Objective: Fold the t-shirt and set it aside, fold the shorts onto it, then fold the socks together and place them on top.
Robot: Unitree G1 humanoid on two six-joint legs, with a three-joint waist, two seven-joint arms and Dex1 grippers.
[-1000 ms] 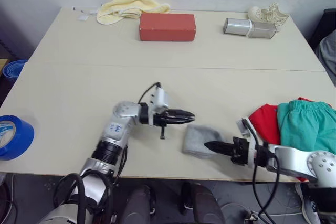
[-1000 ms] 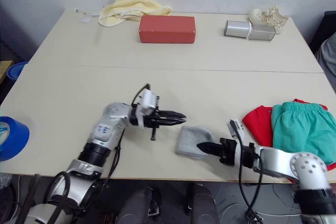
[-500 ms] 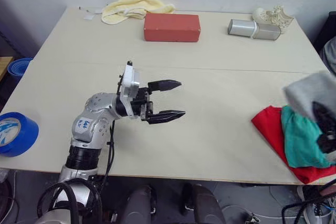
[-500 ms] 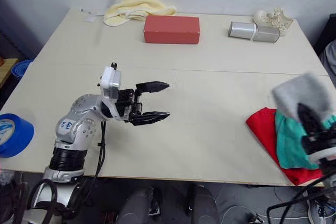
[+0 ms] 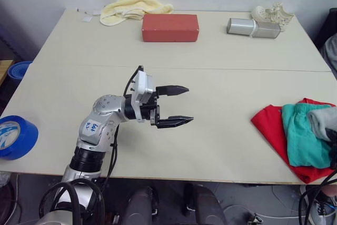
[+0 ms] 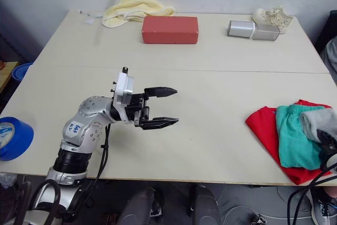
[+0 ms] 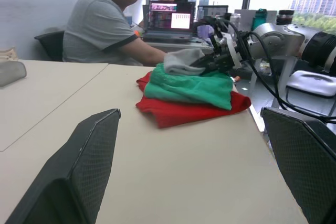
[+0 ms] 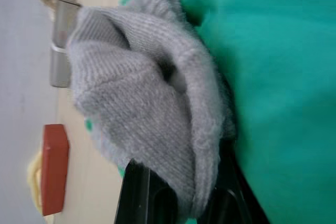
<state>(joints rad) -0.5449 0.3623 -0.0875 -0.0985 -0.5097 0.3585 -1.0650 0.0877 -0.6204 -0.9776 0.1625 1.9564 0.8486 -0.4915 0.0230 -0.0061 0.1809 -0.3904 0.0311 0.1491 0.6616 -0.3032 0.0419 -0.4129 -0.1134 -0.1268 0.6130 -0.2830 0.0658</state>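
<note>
Socks landing on the clothes pile, right edge of the frame

Right gripper (image 8: 178, 195) has its jaws pinched on the grey socks (image 6: 320, 120), resting on the teal shorts (image 6: 295, 135) over the red t-shirt (image 6: 263, 127) on the worktop (image 6: 210, 56). Left gripper (image 6: 171, 108) hovers mid-frame, jaws wide, holding nothing.

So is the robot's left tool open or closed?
Open. The left tool has its two black fingers spread apart over the table, holding nothing.

socks (image 6: 319, 121) on shorts (image 6: 290, 136) on t-shirt (image 6: 263, 126) @ table (image 6: 221, 51) R edge | box (image 6: 169, 29) far mid | towel (image 6: 136, 7) far L
</note>
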